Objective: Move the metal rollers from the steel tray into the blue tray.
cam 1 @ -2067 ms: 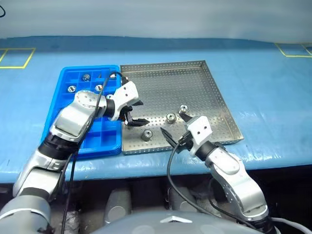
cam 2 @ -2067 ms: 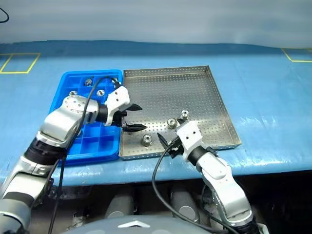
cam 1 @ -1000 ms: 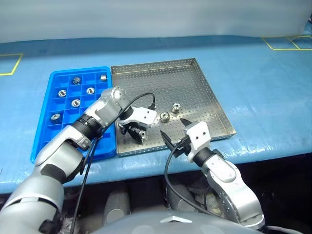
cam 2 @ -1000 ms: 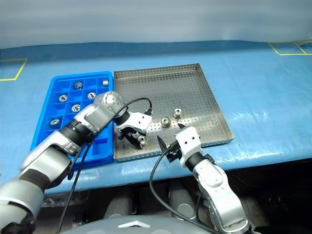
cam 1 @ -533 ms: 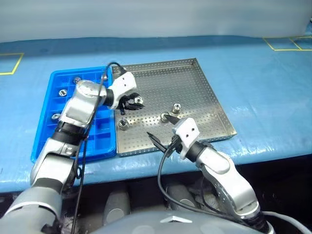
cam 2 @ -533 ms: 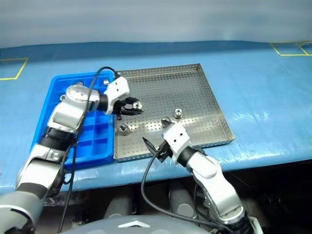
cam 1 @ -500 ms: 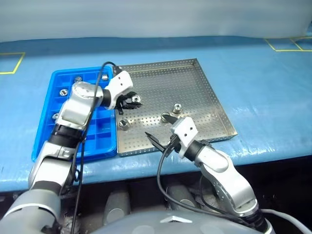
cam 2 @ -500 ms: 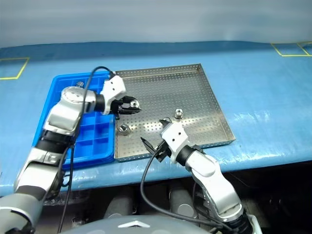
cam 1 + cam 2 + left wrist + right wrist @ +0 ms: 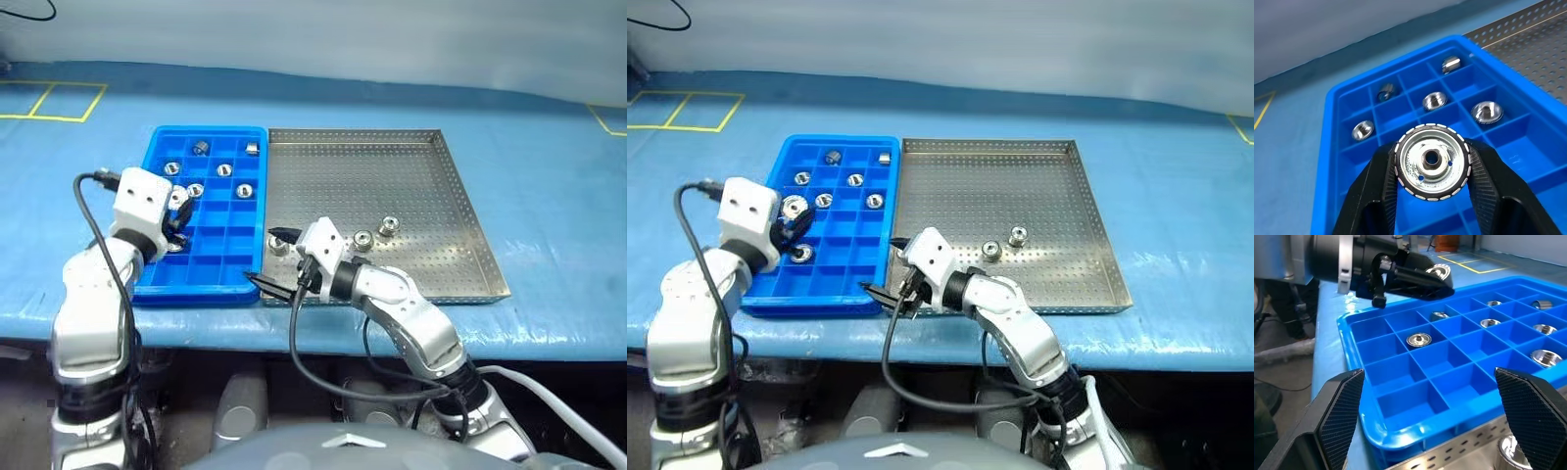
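Observation:
My left gripper is shut on a metal roller, a shiny ring with a dark central hole. It hovers over the left compartments of the blue tray. Several rollers lie in the tray's far compartments, and one more sits nearer its front. Three rollers rest in the steel tray: two near its middle front, one by its front left corner. My right gripper stands open there, pointing at the blue tray, its fingers wide apart and holding nothing.
Both trays sit side by side on a blue table cover, close to its front edge. Yellow tape marks lie at the far left. A black cable loops from my left wrist.
My left gripper has carried the roller leftwards off the steel tray to above the blue tray. My right gripper has swung left to the steel tray's front left corner. The camera has shifted as well.

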Available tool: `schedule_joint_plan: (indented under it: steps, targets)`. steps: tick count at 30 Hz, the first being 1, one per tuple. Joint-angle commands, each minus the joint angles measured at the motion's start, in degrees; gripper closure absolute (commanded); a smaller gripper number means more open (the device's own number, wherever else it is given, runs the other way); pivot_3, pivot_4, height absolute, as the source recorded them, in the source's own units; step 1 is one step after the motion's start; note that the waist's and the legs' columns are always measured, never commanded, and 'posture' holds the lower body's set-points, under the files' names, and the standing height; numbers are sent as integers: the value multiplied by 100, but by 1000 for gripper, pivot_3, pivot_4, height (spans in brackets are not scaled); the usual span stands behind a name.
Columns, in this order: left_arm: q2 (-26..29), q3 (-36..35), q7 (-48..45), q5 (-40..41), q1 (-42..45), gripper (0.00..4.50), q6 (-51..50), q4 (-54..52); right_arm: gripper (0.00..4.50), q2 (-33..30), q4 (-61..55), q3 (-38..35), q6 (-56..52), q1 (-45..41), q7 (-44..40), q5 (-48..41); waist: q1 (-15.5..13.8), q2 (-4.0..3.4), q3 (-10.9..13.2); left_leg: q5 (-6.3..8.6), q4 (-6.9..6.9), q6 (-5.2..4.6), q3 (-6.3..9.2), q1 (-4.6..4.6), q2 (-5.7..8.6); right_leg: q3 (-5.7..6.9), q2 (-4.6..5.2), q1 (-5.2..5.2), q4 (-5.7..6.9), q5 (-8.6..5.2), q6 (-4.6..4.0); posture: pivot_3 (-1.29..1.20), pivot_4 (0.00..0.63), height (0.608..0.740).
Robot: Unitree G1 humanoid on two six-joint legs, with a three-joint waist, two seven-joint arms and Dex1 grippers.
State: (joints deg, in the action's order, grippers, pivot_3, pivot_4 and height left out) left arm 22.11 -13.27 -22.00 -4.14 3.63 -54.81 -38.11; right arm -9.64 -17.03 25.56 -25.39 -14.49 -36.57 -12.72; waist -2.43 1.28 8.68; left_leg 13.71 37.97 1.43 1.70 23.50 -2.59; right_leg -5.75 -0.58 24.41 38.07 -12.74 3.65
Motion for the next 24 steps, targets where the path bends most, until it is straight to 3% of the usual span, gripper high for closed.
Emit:
schedule_joint_plan:
  steps: [1, 9, 17, 24]
  targets:
    - [-92, -199, 434, -215, -373, 2784, -30, -554, 0, 190, 206, 109, 268, -248, -236, -93, -43, 0, 0, -1, -1, 1, 1, -2, 0, 1, 0, -1, 1, -1, -1, 285, 150, 740]
    - [-602, -314, 1000, -162, -953, 2784, -180, -782, 0, 490, 690, 262, 537, -494, -526, -57, -252, 3, -2, -6, -1, 10, 6, -4, -1, 10, 1, -4, 1, -13, -34, 324, 150, 740]
    - [-520, -83, 1122, -186, -1116, 2784, -537, -714, 0, 519, 699, 287, 618, -442, -493, 14, -307, 2, -2, -7, -4, 12, 6, -4, -1, 12, 2, -1, 1, -17, -40, 324, 150, 740]
    - [-371, -105, 985, -22, -765, 505, -684, -657, 0, 460, 452, 196, 592, -275, -289, 58, -292, 2, -2, -7, -10, 12, 5, -3, -2, 12, 3, 1, -3, -20, -44, 274, 150, 740]
